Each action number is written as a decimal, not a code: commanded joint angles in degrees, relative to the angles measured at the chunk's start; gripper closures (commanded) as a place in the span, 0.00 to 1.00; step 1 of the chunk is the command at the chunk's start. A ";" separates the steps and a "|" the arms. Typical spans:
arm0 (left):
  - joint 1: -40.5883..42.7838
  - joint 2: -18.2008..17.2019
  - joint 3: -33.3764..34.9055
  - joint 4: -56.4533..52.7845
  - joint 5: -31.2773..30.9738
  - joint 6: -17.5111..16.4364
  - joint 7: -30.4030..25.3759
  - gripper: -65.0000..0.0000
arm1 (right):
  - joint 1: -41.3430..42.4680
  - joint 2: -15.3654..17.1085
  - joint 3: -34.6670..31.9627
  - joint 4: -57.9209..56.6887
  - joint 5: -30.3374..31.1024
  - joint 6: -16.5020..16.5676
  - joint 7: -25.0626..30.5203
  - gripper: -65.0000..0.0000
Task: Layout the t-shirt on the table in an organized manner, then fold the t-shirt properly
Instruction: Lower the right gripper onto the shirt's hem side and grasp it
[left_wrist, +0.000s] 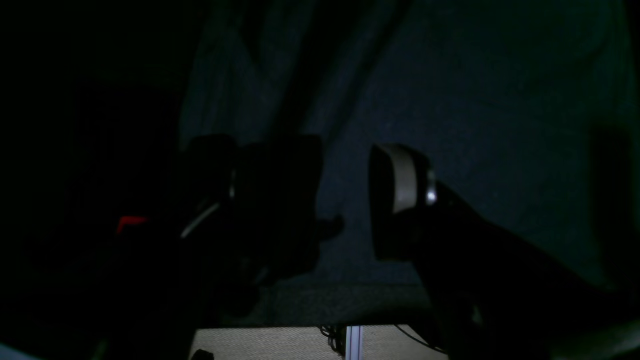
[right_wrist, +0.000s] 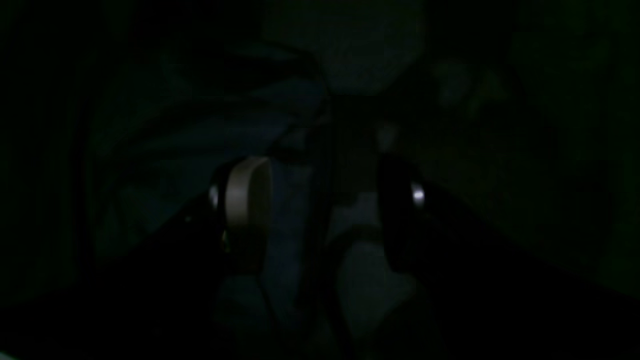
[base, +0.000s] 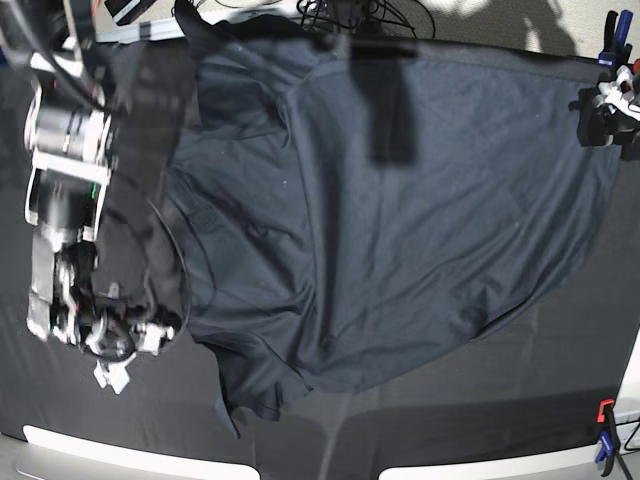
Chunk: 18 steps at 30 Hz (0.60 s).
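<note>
Both claws are standing released: the right gripper (base: 118, 352) is hovering just off the t-shirt (base: 400, 230), the left gripper (base: 606, 103) at its opposite edge. Spreading across the table (base: 560, 400), this soft, light, limp cloth is probably best pinched at hems.

Overhead base view: black creased cloth (base: 90, 400) fills the field, with a pale rim (base: 120, 447) along the near edge. A red-and-blue clamp (base: 604, 428) grips the lower right corner; tangled cables (base: 350, 12) lie at the far edge. Both wrist views are very dim.
</note>
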 joint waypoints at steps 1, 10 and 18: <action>0.20 -1.03 -0.37 0.87 -0.68 -0.22 -1.18 0.53 | 2.91 0.57 0.17 -2.23 0.35 0.37 1.46 0.50; 0.20 -1.03 -0.37 0.87 -0.70 -0.22 -1.20 0.53 | 7.78 -0.33 0.17 -18.75 -5.84 4.11 6.12 0.50; 0.20 -1.05 -0.37 0.87 -0.68 -0.22 -1.20 0.53 | 7.78 -6.45 0.17 -18.75 -6.67 5.92 4.13 0.51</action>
